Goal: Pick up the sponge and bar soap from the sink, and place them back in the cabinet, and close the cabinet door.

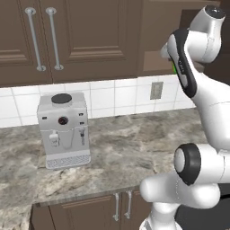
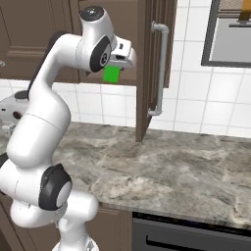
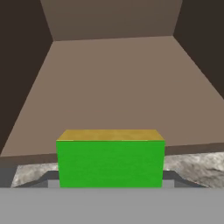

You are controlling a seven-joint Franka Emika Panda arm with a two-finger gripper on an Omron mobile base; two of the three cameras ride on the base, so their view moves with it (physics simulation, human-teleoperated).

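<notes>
With my arm raised to cabinet height, my tool [image 2: 117, 66] sits at the open front of the cabinet [image 2: 128, 29], closed on the sponge [image 2: 112, 74]. In the right base view the sponge shows as a bright green patch hanging just below the white hand, in front of the cabinet's lower edge and above the tiled wall.

Seen from the hand, the sponge [image 3: 110, 162] fills the lower middle, green face toward the camera, yellow layer on its upper edge. It is level and square to the view. My fingertips are hidden behind it, so the contact points cannot be seen; the sponge's position between them indicates a firm hold.

Beyond the sponge lies the brown shelf [image 3: 113, 87] inside the cabinet, bare where visible, with dark side walls left and right. The sponge is at the shelf's front edge, not yet resting on it; a strip of grey marbled worktop [image 3: 205, 168] shows below that edge.

The cabinet door [image 2: 153, 63] stands open, swung outward, its long silver bar handle [image 2: 162, 68] vertical on the outer face.

On the worktop [image 1: 121, 152] to the left stands a grey coffee machine [image 1: 63, 130], below the neighbouring double-door cabinet [image 1: 58, 36].
</notes>
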